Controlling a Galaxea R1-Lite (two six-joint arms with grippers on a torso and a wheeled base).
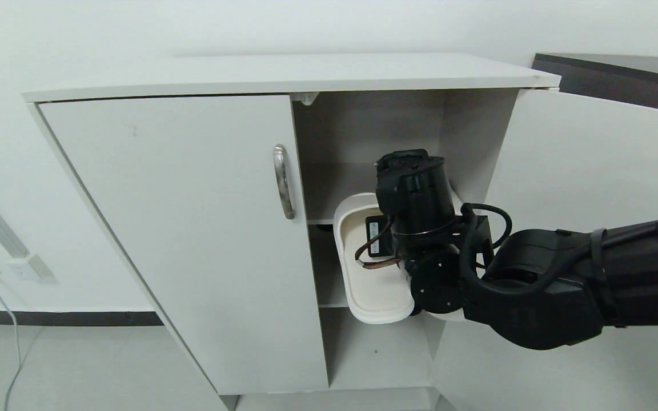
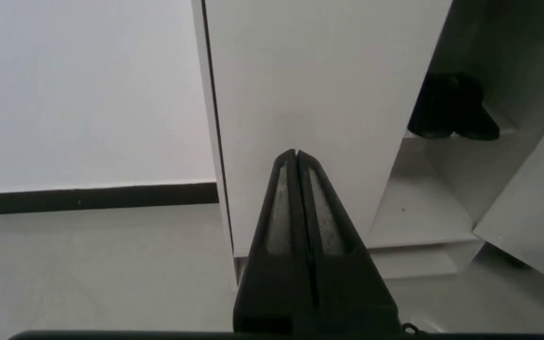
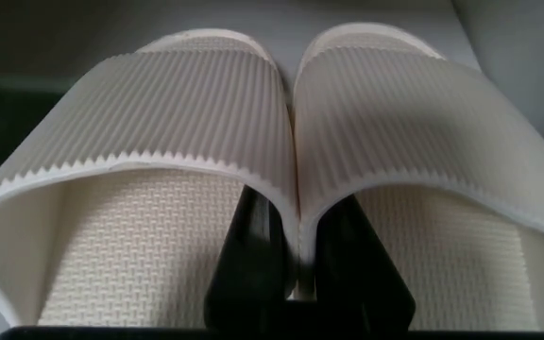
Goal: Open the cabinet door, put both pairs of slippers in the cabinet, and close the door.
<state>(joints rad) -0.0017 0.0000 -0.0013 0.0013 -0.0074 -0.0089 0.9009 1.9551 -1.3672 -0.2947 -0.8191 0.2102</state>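
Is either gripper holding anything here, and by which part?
The right gripper holds the pair of cream ribbed foam slippers, pinching their adjoining inner sides together beneath the straps. The left gripper is shut on nothing.

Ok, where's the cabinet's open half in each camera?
Head: centre, open half right of the shut door; slippers held at it.
Left wrist: right edge, shelves past the left gripper.
Right wrist: dim panels behind the slippers held by the right gripper.
Shared landmark: shut door for head and left wrist; slippers for head and right wrist.
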